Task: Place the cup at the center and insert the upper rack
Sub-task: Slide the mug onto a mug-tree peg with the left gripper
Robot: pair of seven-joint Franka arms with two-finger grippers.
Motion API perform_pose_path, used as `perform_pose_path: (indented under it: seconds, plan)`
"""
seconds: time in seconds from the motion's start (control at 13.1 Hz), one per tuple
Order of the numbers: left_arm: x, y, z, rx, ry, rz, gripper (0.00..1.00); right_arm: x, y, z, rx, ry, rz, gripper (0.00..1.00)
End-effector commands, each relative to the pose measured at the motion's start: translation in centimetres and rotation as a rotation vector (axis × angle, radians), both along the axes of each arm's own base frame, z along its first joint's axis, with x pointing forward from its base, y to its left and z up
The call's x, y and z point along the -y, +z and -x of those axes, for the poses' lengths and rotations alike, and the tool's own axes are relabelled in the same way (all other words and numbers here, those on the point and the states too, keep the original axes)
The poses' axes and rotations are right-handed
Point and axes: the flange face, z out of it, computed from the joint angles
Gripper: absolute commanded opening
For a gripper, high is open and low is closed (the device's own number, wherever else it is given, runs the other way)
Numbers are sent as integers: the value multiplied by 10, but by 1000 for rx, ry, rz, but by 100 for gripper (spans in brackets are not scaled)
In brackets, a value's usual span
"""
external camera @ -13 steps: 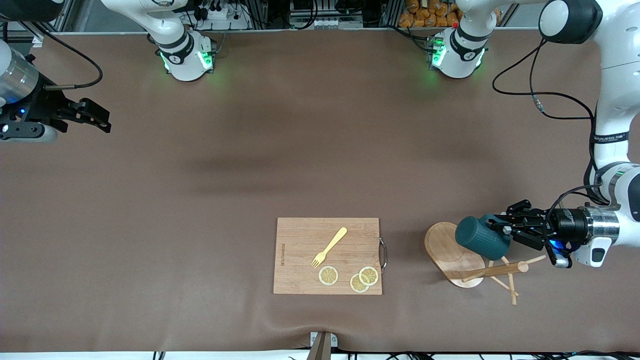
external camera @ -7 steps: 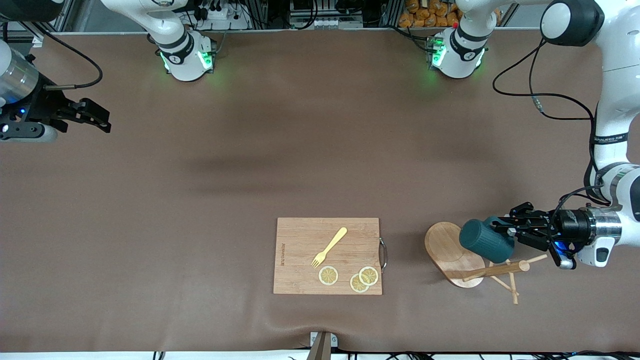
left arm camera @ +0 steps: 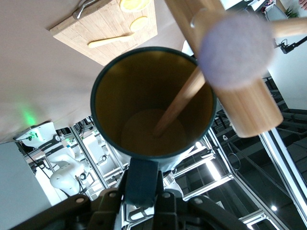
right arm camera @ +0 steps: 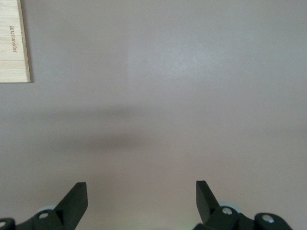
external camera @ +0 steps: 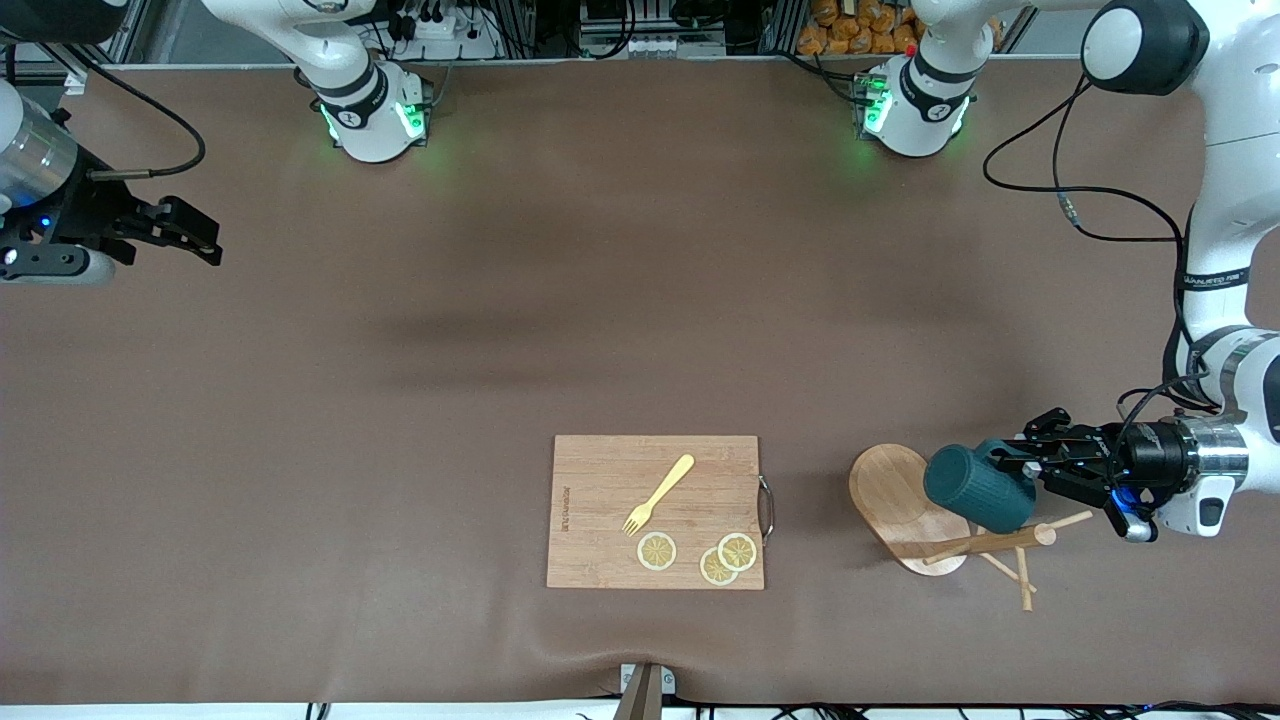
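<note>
The dark teal cup (external camera: 977, 488) lies on its side in the air, held by its handle in my left gripper (external camera: 1022, 466), which is shut on it. It hangs over the light wooden rack (external camera: 935, 520), which stands upright on the table near the left arm's end. In the left wrist view the cup's yellowish inside (left arm camera: 152, 103) faces me, a thin dowel peg (left arm camera: 180, 101) reaches into its mouth, and the rack's post (left arm camera: 225, 57) is close beside it. My right gripper (external camera: 198, 236) is open and empty and waits at the right arm's end of the table.
A rectangular wooden cutting board (external camera: 600, 485) with a metal handle lies near the front camera's edge, toward the middle. On it are a yellow fork (external camera: 658, 494) and three lemon slices (external camera: 657, 551). Its corner shows in the right wrist view (right arm camera: 13, 43).
My left gripper has drawn the cup a little toward the left arm's end of the table. The right arm has not moved.
</note>
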Motion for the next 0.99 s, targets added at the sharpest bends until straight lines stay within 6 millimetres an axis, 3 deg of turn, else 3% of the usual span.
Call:
perform_pose_path:
  seconds: [0.0, 0.91]
  plan:
    - [-1, -10, -2, 25, 6, 44, 0, -2, 5, 8, 7, -11, 15, 100]
    - [1, -11, -5, 68, 19, 30, 0, -1, 4, 8, 5, -12, 16, 100]
